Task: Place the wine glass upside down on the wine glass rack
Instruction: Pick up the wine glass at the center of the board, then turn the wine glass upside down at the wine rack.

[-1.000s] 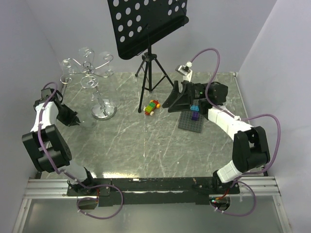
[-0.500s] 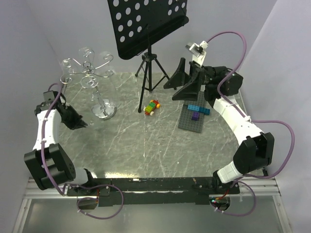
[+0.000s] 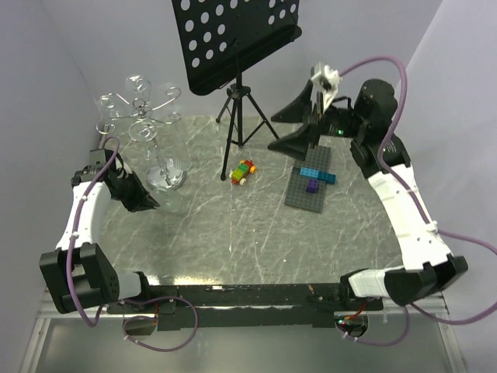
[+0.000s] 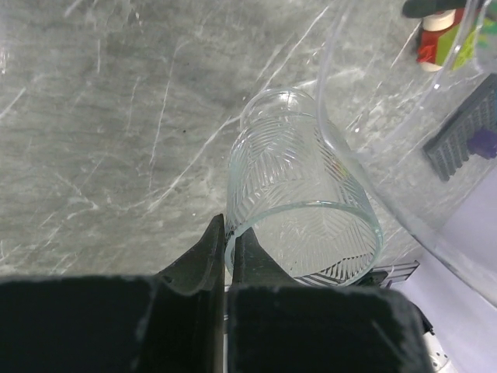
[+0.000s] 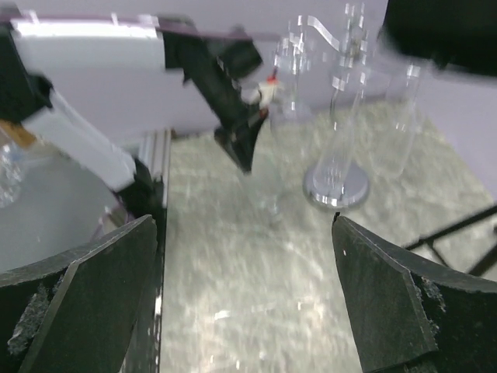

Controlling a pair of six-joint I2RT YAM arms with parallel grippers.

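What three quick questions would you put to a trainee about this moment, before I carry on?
1. True or false: the right gripper is open and empty.
2. What holds the wine glass? A) left gripper B) right gripper C) wine glass rack
3. Name the small object lying between the rack's base and the grey brick plate.
Key: 1 true; 2 A; 3 the toy car.
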